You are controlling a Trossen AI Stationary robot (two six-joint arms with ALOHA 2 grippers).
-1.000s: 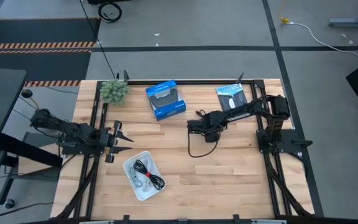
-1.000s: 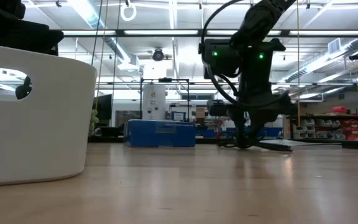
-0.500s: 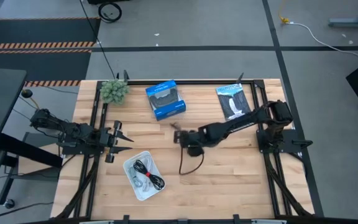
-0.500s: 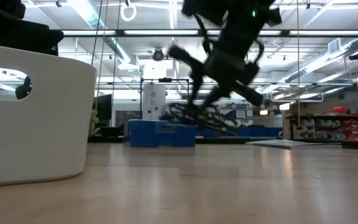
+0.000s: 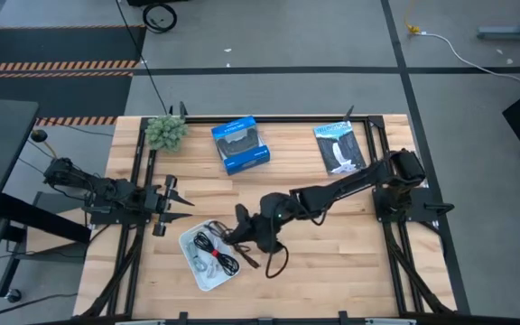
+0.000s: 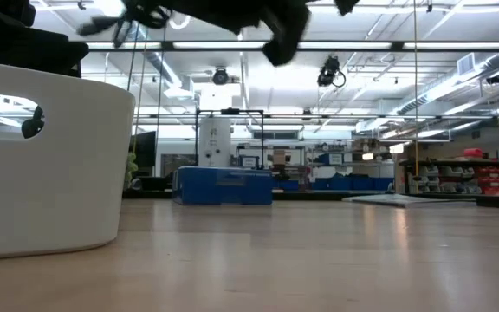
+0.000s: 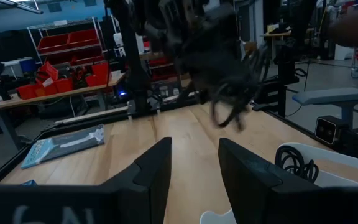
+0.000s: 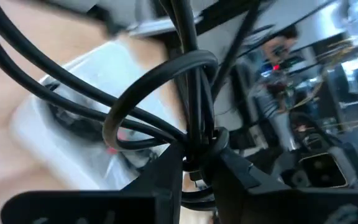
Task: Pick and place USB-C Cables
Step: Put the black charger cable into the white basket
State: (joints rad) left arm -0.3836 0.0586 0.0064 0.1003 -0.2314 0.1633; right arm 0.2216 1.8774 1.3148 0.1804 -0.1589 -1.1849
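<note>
Black cable point(image 5: 273, 260), clenched in right gripper point(image 5: 242, 236), has been carried from mid-table to white tray point(image 5: 190, 263); release pending. Left gripper point(image 5: 171, 200) parked, released.

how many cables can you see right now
3 at least: one black cable hangs from the right gripper beside the white tray; a black one and a pale one lie inside. Others may be hidden.
</note>
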